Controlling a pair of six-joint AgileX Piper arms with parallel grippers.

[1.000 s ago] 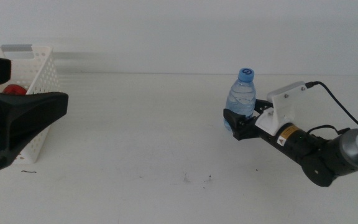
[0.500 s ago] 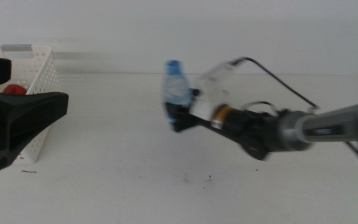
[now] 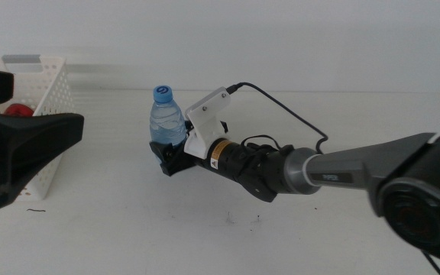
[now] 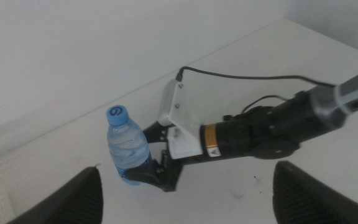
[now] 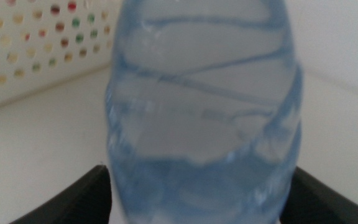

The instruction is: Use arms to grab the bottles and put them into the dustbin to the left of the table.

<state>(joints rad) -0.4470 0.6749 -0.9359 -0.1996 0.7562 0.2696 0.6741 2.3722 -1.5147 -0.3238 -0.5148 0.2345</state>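
My right gripper (image 3: 166, 156) is shut on the small clear blue-capped water bottle (image 3: 166, 118) and holds it upright, low over the table (image 3: 228, 244), left of centre. The bottle fills the right wrist view (image 5: 204, 112), with a jaw on each side of it. The white perforated dustbin (image 3: 52, 88) stands at the table's left edge, a short way left of the bottle. The red can (image 3: 17, 109) lies inside it. My left gripper (image 4: 188, 186) is open and empty and waits at the left, beside the dustbin, looking down on the bottle (image 4: 128, 149). The yellow tea bottle is out of view.
The right arm (image 3: 319, 164) and its black cable (image 3: 281, 107) stretch across the table from the right. The dustbin's perforated wall (image 5: 30, 50) shows close behind the bottle in the right wrist view. A few dark specks (image 3: 239, 220) mark the table's front.
My right gripper has carried the water bottle leftwards, from right of centre to left of centre, nearer the dustbin. The left gripper has not moved.
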